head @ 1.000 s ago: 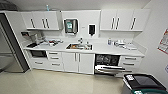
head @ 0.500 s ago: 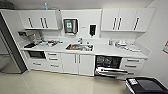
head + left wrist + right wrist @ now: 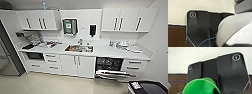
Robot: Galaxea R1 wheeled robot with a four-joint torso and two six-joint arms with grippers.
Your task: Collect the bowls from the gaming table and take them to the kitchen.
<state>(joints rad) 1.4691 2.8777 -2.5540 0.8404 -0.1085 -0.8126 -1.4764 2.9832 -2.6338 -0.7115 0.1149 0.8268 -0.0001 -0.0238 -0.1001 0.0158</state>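
Observation:
The kitchen lies ahead in the head view, with white wall cabinets [image 3: 37, 20], a white countertop [image 3: 105, 51], a steel sink [image 3: 79, 48] and a black wall dispenser [image 3: 92, 30]. In the left wrist view a whitish translucent bowl [image 3: 235, 30] looms close, carried above the pale floor by my left gripper [image 3: 241, 13]. A green bowl [image 3: 200, 87] sits in my right gripper [image 3: 209, 88] in the right wrist view, rim toward the camera. The gaming table is out of view.
An open dishwasher [image 3: 110, 67] with its door folded down juts into the floor right of the sink. A dark-lidded bin [image 3: 147, 88] stands at the lower right. A tall steel appliance [image 3: 7, 50] flanks the counter's left end. Clutter covers the countertop's left and right parts.
The head view has drawn slightly nearer to the counter, so the cabinets show a little larger. Nothing on the counter has moved.

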